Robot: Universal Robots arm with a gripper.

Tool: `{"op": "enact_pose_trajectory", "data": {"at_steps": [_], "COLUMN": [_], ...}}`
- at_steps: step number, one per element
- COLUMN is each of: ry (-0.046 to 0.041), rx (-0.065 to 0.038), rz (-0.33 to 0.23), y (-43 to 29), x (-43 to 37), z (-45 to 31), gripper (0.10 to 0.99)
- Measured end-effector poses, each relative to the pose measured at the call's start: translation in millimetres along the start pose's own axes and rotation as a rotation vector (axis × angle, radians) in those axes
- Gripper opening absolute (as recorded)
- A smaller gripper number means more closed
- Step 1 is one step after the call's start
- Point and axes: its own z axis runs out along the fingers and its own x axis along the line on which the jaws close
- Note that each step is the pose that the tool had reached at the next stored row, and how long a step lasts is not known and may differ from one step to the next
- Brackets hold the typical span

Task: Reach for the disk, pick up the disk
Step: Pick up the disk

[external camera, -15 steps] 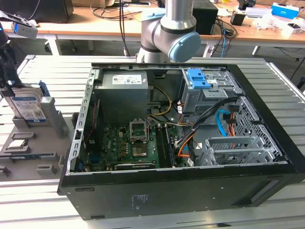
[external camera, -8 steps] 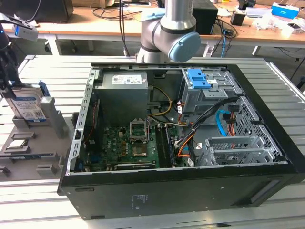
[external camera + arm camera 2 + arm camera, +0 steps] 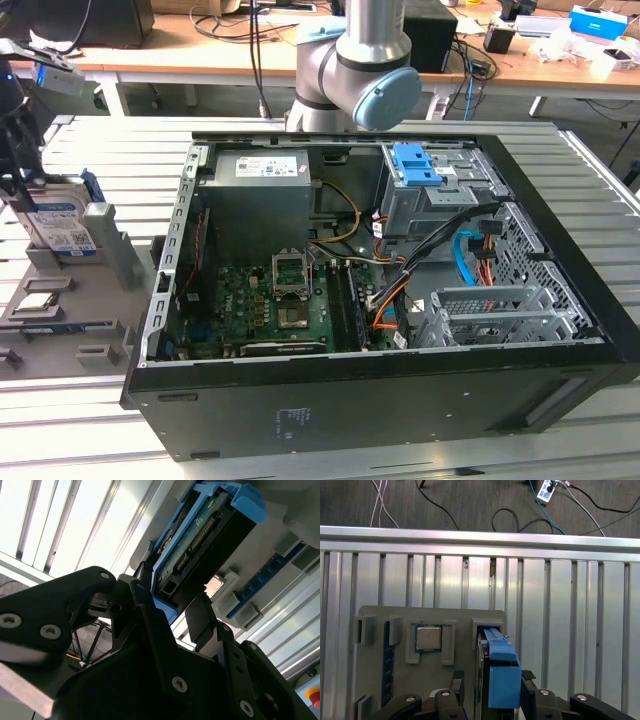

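Slots moulded into the grey fixture tray (image 3: 110, 255), at the exterior view's left, give each part its own place. The disk (image 3: 62, 222) stands upright on edge in one slot, so its blue side rails face up where they can be pinched. A processor chip (image 3: 427, 638) lies flat in a square pocket just beside it.

The gripper (image 3: 20, 150) hangs directly over the disk. In both wrist views its two black fingers (image 3: 456, 684) straddle the disk's upper end, one on each side. The jaws are part-way open: one finger lies against the blue rail and a gap shows on the other side. I judge that nothing is clamped and the disk rests in its slot, not lifted.

To the right sits the open computer case (image 3: 300, 410), its side panel off so the bays can be reached. A blue latch bracket (image 3: 415, 165) sits on its drive cage, and the arm (image 3: 350, 60) rises behind it.

Count: one disk, one chip, one tray, one case, one bracket, two fingers.
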Motion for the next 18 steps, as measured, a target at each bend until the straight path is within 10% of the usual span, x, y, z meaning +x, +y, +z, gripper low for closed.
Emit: {"op": "enact_pose_trajectory", "data": {"at_steps": [10,18], "ry": [0.0001,0.0001], "rx": [0.0,0.0], "rz": [0.0,0.0], "y": [-0.4,-0.4], "x": [-0.8,-0.8], "z": [8.3,8.6], "gripper": [0.541,0.369]}}
